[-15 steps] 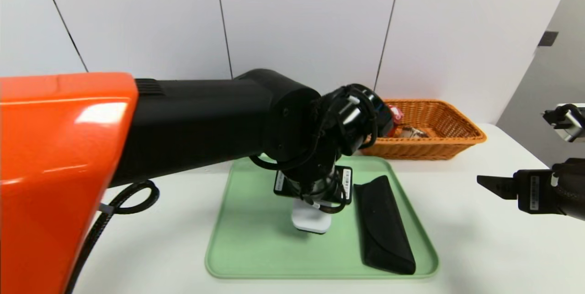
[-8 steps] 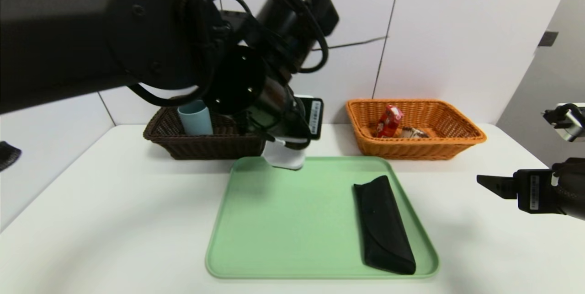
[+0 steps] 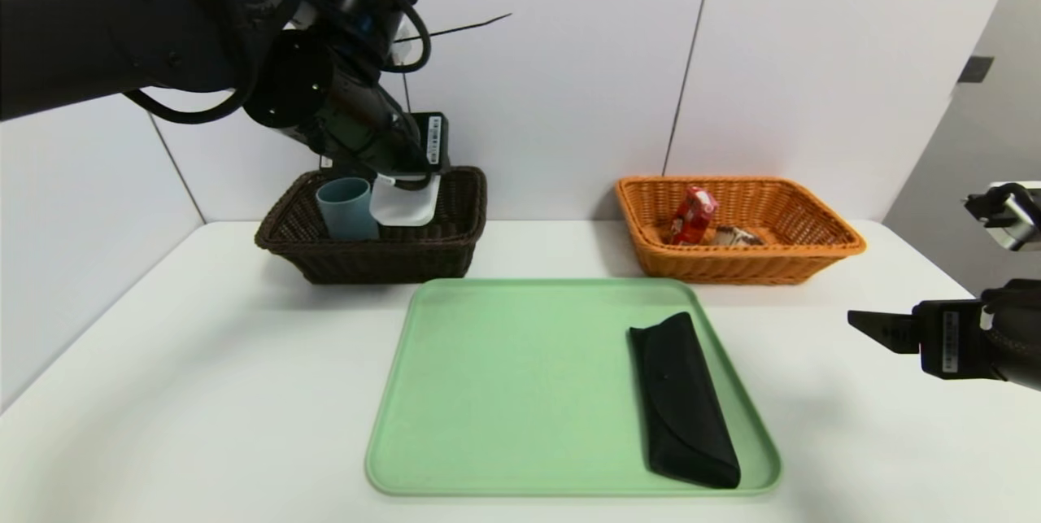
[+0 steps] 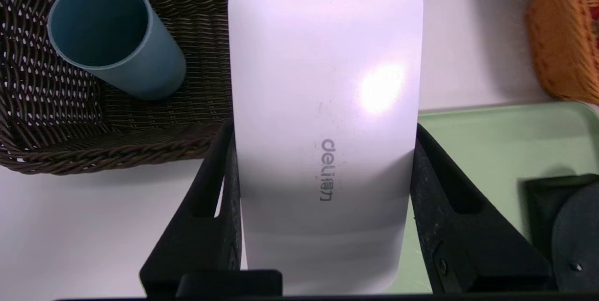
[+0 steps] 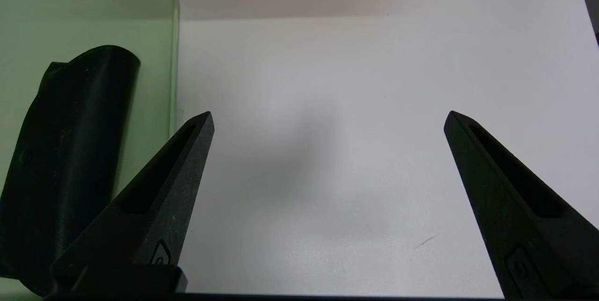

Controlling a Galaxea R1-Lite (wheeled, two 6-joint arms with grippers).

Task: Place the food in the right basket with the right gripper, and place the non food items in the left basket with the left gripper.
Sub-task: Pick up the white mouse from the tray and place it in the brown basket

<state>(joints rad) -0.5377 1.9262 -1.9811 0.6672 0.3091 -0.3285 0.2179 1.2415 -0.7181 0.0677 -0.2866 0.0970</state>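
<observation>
Left gripper [image 3: 404,181] is clamped on the white oblong case [image 3: 404,202], holding it up over the dark brown basket [image 3: 455,250], right beside the teal cup [image 3: 346,210] standing inside. Black pouch [image 3: 681,397] lies on the green tray [image 3: 504,393]. Right gripper [image 5: 327,123] hangs spread wide over the white table [image 3: 203,360], holding nothing. Red carton [image 3: 692,215] sits in the orange basket [image 3: 813,259].

White oblong case [image 4: 323,123]: grey "deli" printed on its face, followed by small characters too small to read. Barcode stickers on both arms, unreadable.
</observation>
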